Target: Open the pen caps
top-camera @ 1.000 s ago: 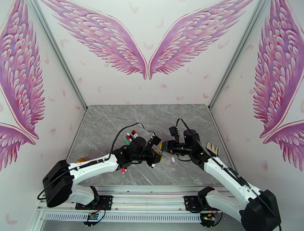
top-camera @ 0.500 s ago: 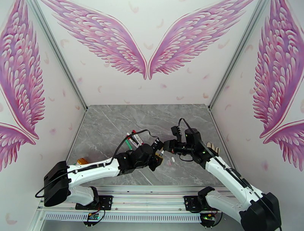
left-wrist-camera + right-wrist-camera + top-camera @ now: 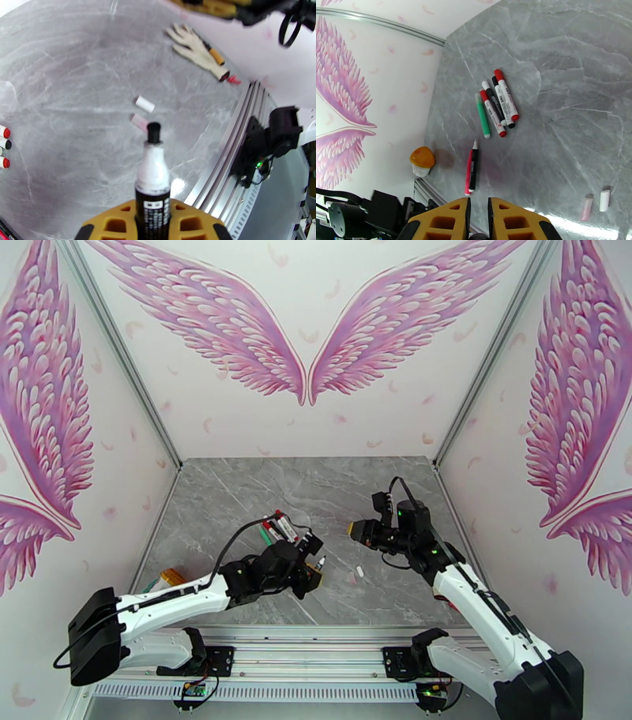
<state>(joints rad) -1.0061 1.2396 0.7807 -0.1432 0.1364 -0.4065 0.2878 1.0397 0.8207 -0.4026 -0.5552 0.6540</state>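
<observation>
Top cam: spot the left pincer point(image 3: 315, 571) clamped on an uncapped pen point(image 3: 320, 563) low over the grey marbled counter point(image 3: 237, 493), find the right pincer point(image 3: 353, 529) well apart, and catch the loose pens point(image 3: 280, 526) bunched just behind the left arm.

Left wrist cam: see that pen's glossy white-and-black barrel ending in a stubby black felt tip, with a white pen cap point(image 3: 144, 104) and a pink pen cap point(image 3: 139, 121) lying just past it, plus a knit glove point(image 3: 196, 49) farther off.

Right wrist cam: find yellow fingers point(image 3: 446, 221) set at a narrow slit, can't tell if anything's pinched; also an orange-lidded jar point(image 3: 422, 161) by the wall.
</observation>
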